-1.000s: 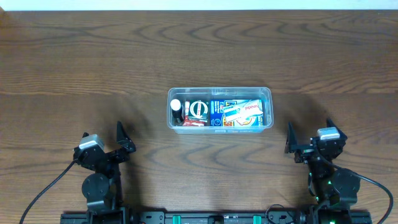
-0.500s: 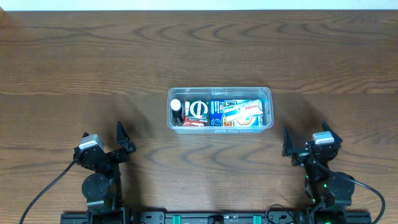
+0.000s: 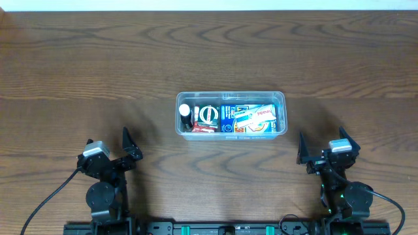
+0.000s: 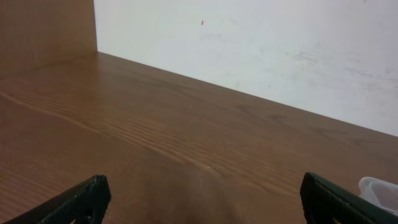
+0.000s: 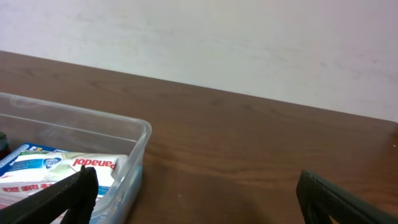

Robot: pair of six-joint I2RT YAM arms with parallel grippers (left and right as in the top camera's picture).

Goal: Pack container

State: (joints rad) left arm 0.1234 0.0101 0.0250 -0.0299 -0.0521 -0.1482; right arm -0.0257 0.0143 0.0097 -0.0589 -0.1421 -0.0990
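The clear plastic container (image 3: 281, 98) sits at the table's middle, holding a white Panadol box (image 3: 261, 116), a blue-and-white flat box (image 3: 230, 117), a dark green box with a white ring on it and a small dark bottle (image 3: 185, 116). My left gripper (image 3: 108, 145) is open and empty near the front left, well clear of the container. My right gripper (image 3: 321, 143) is open and empty at the front right. In the right wrist view the container's corner (image 5: 138, 134) and the Panadol box (image 5: 81, 167) lie left of the open gripper (image 5: 199, 193). The left wrist view shows the open gripper (image 4: 202, 196) and a bit of the container's rim (image 4: 380, 186).
The brown wooden table (image 3: 98, 59) spreads all around the container. A white wall (image 5: 217, 37) runs behind the table's far edge. Black cables (image 3: 46, 196) trail from both wrists toward the front edge.
The right gripper came down slightly from a second ago. The left arm and the container have not moved.
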